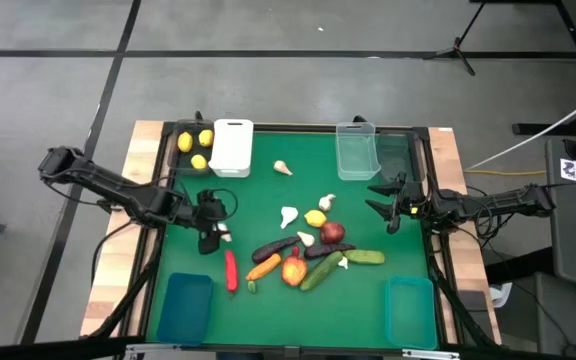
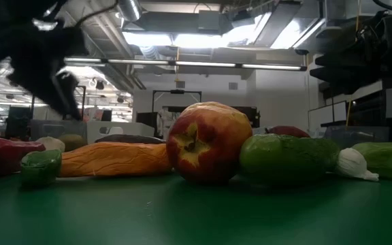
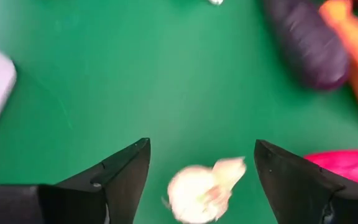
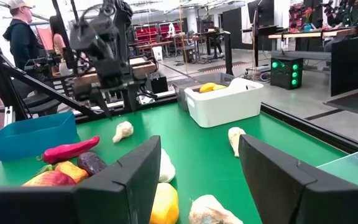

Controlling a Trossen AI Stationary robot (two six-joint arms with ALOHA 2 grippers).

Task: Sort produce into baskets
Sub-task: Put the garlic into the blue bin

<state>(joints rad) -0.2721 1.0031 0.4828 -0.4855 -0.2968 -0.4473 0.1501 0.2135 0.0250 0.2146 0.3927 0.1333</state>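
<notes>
Over the green mat, your left gripper (image 3: 201,168) was open above a garlic bulb (image 3: 201,190), not clamping it. Your right gripper (image 1: 388,207) waited open near the clear bin (image 1: 356,150)

My desk (image 1: 268,200) is green; on it lie a red chili (image 1: 231,271), an orange carrot (image 1: 263,267), a yellow lemon (image 1: 315,218), dark purple eggplants (image 1: 275,247) and a white bin (image 1: 232,147).

No legible text anywhere except on a white label.
</notes>
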